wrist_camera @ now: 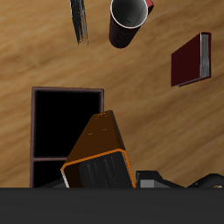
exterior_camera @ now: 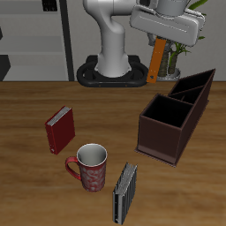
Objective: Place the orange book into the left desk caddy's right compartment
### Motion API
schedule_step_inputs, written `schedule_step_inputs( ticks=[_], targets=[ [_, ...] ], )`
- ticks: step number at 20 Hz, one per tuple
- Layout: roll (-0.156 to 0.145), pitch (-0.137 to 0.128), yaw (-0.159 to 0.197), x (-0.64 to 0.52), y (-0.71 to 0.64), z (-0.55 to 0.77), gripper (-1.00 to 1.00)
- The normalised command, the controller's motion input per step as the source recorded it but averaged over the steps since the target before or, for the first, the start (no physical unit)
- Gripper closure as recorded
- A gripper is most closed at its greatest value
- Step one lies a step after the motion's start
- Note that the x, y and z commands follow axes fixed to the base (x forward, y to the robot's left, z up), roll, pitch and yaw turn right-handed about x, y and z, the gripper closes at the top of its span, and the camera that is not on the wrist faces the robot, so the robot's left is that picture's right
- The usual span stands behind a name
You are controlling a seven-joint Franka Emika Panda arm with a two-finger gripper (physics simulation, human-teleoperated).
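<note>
Bright orange is the book (exterior_camera: 157, 60) that the tool (exterior_camera: 161, 35) grips, with its fingers closed on the upper end, so that the orange book hangs upright in the air, well above the desk (exterior_camera: 35, 110), toward the back side. In the wrist view the orange book (wrist_camera: 101, 157) shows its dark grey page edges and it hangs over the dark maroon desk caddy (wrist_camera: 66, 131), not touching it. This left desk caddy (exterior_camera: 177, 115) stands on the wooden desk with a large open bin in front and smaller ones behind. Nearer the front edge stands a red patterned mug (exterior_camera: 88, 168), beside it a dark grey book (exterior_camera: 125, 192) stands upright, and a red book (exterior_camera: 60, 129) stands farther back, apart from the caddy.
</note>
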Motion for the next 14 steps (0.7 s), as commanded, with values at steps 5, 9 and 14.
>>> schedule_step_inputs(
  ticks=[5, 9, 14],
  targets=[
    [0.040, 0.006, -0.014, 0.15, 0.36, 0.04, 1.00],
    [0.005, -0.002, -0.016, 0.08, 0.08, 0.04, 1.00],
    [0.007, 0.008, -0.029, 0.18, 0.06, 0.01, 1.00]
  ],
)
